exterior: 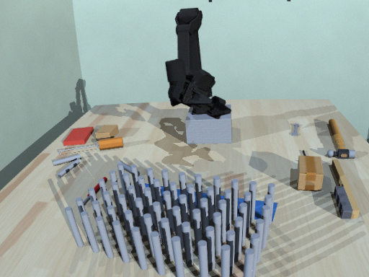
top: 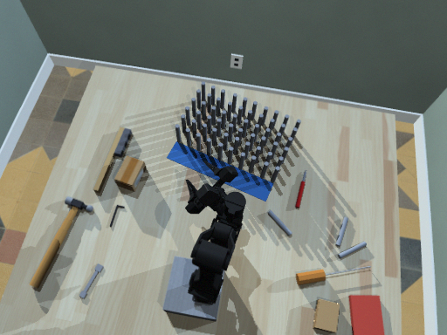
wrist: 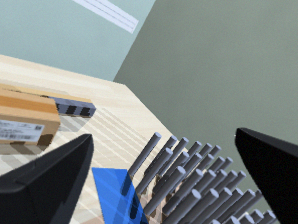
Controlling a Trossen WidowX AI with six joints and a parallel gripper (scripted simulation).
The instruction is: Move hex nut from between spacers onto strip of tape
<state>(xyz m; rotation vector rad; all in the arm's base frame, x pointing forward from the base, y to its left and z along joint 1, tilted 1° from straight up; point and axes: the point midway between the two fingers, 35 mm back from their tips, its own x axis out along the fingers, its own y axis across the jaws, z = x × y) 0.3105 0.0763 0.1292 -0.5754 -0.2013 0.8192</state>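
Several grey spacers (top: 237, 131) stand upright in a dense grid; they also show in the exterior view (exterior: 173, 220) and the wrist view (wrist: 200, 185). The blue tape strip (top: 218, 172) lies along the grid's near edge and shows in the wrist view (wrist: 117, 192). The hex nut is hidden among the spacers in every view. The hook pick (top: 311, 276) with its orange-brown handle lies at the front right, far from the arm; it also shows in the exterior view (exterior: 111, 143). My gripper (top: 209, 180) is open and empty, raised above the strip's near side, and shows in the wrist view (wrist: 160, 180).
A cardboard box (top: 129, 172) and a long wooden block (top: 113, 157) lie left of the strip. A hammer (top: 57, 244), an Allen key (top: 116, 215) and a small wrench (top: 91, 281) lie further left. A red screwdriver (top: 300, 192), loose grey rods (top: 279, 222), a red block (top: 367, 314) and a tan box (top: 326, 315) lie on the right.
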